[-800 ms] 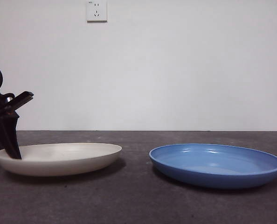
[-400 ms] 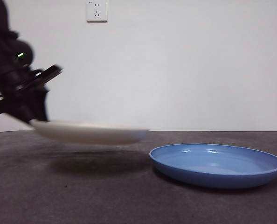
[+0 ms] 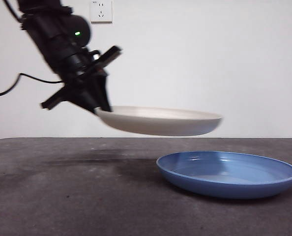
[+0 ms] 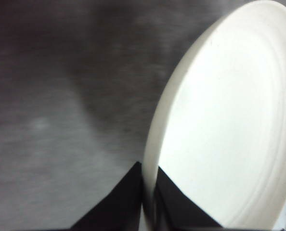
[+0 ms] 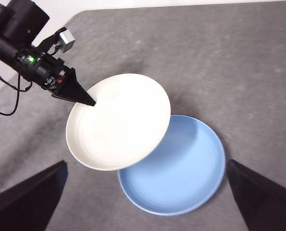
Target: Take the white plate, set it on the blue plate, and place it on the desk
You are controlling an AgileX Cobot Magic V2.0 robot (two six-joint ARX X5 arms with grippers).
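Raised and carried rightward since the earlier frame, the white plate [image 3: 160,120] now hangs clear of the desk [image 3: 77,196].

Jaws of the left gripper [image 3: 101,107] are clamped on the plate's rim, one above and one below, holding it nearly level; its far edge overhangs the near rim of the blue plate [image 3: 228,173], which rests on the desk. The right gripper [image 5: 143,211] waits high above both plates, jaws spread wide.

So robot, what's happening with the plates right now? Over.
Left gripper clamps round cream-white plate by its rim, airborne. Glossy blue plate on dark desk. Right gripper open, waiting. Nothing between.
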